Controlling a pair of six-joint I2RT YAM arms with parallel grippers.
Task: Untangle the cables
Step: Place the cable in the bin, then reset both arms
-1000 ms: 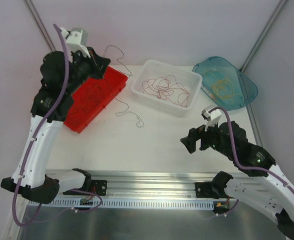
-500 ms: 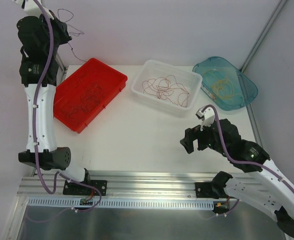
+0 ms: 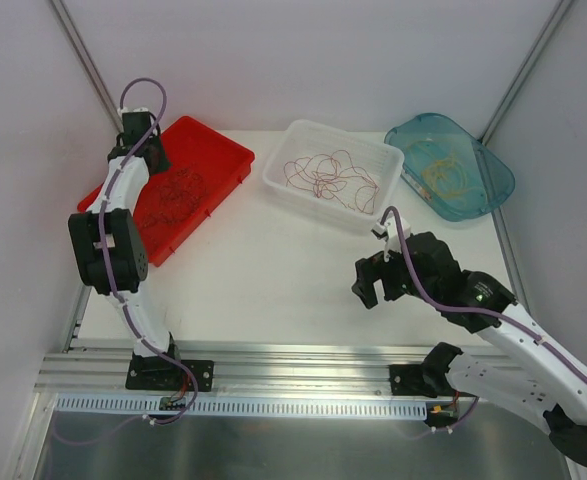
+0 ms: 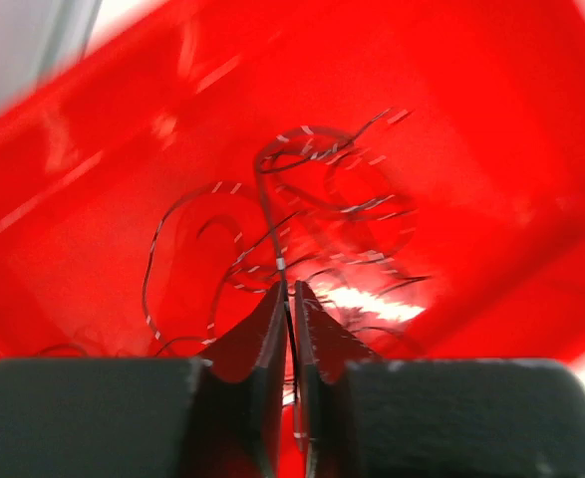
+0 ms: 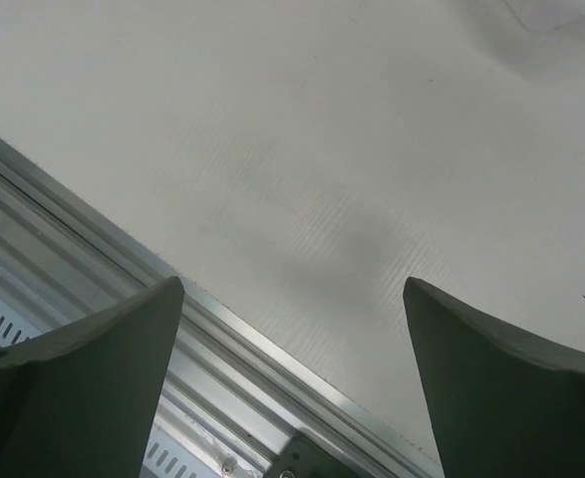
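Left hand (image 4: 290, 291) lowered over red tray (image 4: 491, 110), pinching cables (image 4: 307, 157).

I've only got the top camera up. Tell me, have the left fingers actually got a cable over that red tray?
Observer: Yes. The left wrist view shows the left fingers pinched on a thin dark cable that runs up into the tangle in the red tray.
Operator: And the right fingers, anything in them?
Observer: Nothing. The right fingers stand wide apart over bare table, beside the aluminium rail.
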